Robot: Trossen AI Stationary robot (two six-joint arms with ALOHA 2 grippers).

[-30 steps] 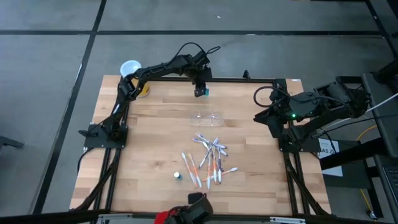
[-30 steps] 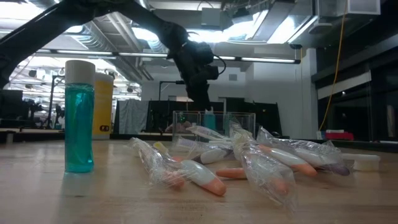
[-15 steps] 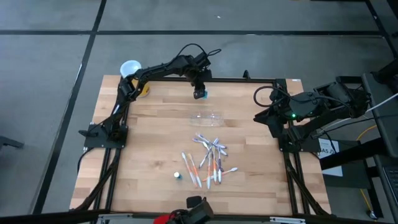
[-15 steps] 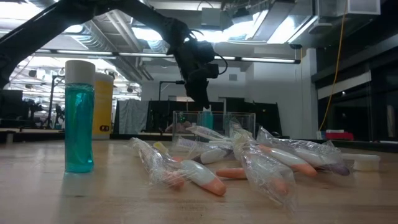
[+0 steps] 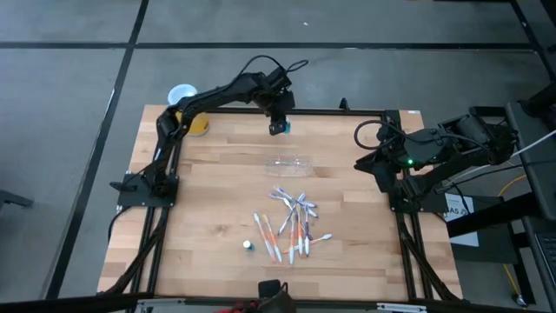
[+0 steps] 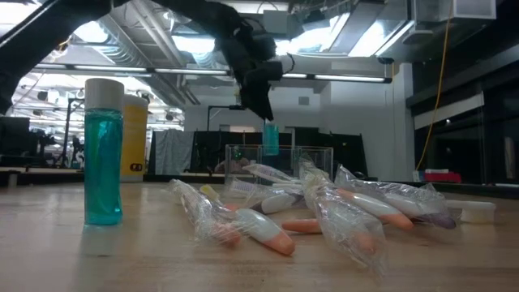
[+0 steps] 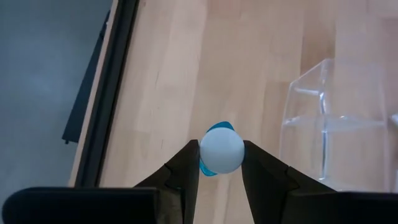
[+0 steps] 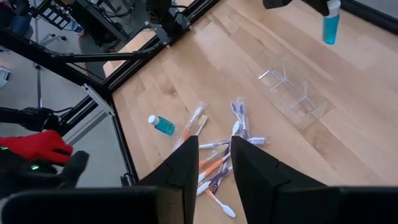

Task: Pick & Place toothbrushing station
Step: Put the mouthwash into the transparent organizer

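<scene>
My left gripper [image 5: 279,127] is clenched on a small blue bottle with a white cap [image 7: 221,151], hanging in the air beyond the far edge of the clear toothbrushing station [image 5: 289,163]. Compared with 1 second ago, the bottle has risen: in the low view it now hangs above the station's rim [image 6: 276,148] rather than behind it. I judge I am carrying it toward a compartment.

The station sits on the wooden table [image 5: 217,200], between the bottle and the pile of wrapped toothbrushes [image 5: 294,224].

My left wrist view shows the cap pinched between both fingers, which the high view cannot. The low view alone shows a second, standing blue bottle [image 6: 104,152] up close.

My right gripper [image 8: 209,167] waits off to the station's right side, fingers apart, holding nothing.
</scene>
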